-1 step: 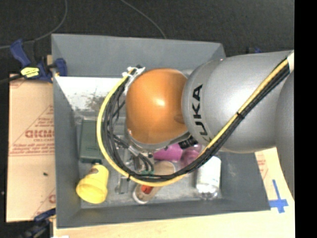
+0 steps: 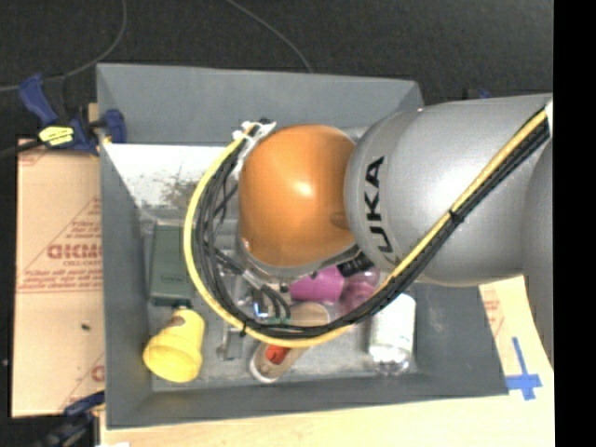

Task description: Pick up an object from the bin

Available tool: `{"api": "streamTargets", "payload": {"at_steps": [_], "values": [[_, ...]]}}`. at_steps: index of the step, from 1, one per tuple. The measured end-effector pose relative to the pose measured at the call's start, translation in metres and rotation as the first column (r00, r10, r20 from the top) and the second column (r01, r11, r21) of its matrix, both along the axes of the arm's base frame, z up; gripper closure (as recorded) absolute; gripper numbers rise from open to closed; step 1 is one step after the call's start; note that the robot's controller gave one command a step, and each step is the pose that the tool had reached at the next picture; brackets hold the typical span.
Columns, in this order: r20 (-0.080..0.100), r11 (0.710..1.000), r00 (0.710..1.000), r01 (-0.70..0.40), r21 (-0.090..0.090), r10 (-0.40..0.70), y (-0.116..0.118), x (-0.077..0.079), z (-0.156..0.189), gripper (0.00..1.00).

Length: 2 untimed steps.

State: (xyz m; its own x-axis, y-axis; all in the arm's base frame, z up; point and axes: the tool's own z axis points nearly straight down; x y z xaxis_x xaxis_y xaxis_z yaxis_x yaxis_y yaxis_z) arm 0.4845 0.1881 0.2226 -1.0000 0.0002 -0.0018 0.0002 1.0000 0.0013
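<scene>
My gripper point(image 2: 240, 307) is low in the middle of the bin, mostly hidden under the arm's orange cover. A magenta rounded thing point(image 2: 321, 285) lies right beside it, partly under the arm. Just below it, near the front wall, rests a tan oblong thing with a red patch on it. A yellow cone-shaped cup point(image 2: 175, 347) lies on its side to the gripper's left, in the front left corner. A dark green flat box point(image 2: 170, 266) lies against the left wall.
A white bottle point(image 2: 393, 330) lies near the front right of the bin. The arm and its cable loop cover the bin's middle and right. Dark specks dot the sloped back left wall.
</scene>
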Motion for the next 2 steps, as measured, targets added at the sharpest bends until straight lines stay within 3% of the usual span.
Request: {"api": "streamTargets", "payload": {"at_steps": [1, 2], "values": [[-0.009, 0.992, 0.992, 0.129, -0.003, -0.129, -0.0242, -0.0124, -0.0168, 1.00], [-0.008, 0.991, 0.991, 0.131, -0.002, -0.131, -0.0240, -0.0120, -0.0164, 1.00]]}}
